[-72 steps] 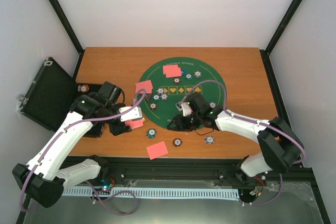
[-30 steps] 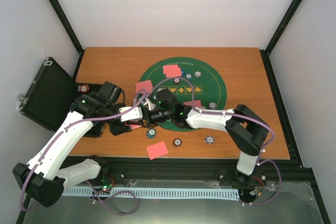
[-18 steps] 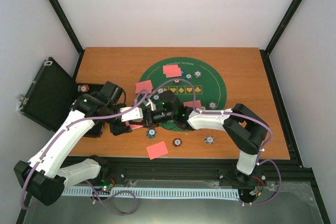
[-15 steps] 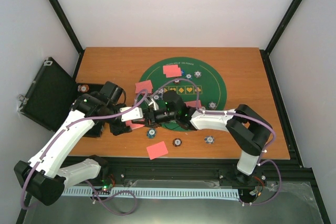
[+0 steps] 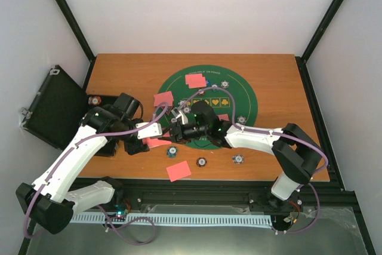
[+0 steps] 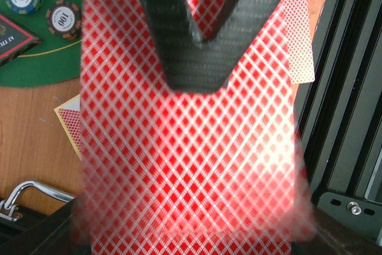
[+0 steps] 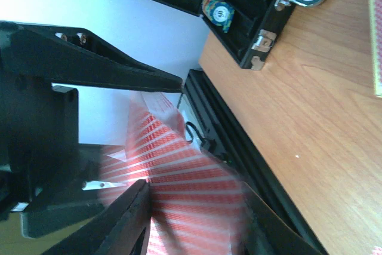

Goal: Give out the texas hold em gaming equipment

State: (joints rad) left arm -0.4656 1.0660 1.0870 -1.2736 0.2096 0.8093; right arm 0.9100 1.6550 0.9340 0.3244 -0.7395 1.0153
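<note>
My left gripper (image 5: 145,140) is shut on a deck of red-backed playing cards (image 5: 153,143) over the wood, left of the green mat (image 5: 239,97). The deck fills the left wrist view (image 6: 191,165) and hides the left fingers. My right gripper (image 5: 173,131) has reached across to the deck. Its black fingers (image 6: 197,70) are closing at the deck's edge, and a red card (image 7: 191,171) lies between its jaws (image 7: 194,201). Dealt cards lie on the table (image 5: 163,98) (image 5: 195,79) (image 5: 178,171). Striped chips (image 5: 171,151) (image 5: 202,162) (image 5: 237,159) sit near the front.
The open black case (image 5: 54,108) lies at the left edge with a chip stack (image 7: 218,9) inside. The black red-edged triangle marker (image 6: 12,34) and two chips (image 6: 64,19) sit on the mat. The table's black front rail (image 5: 197,192) is close below.
My right arm swung from the mat's front across to the deck in my left gripper. In the last half second its elbow shifted right. The left arm has stayed put.
</note>
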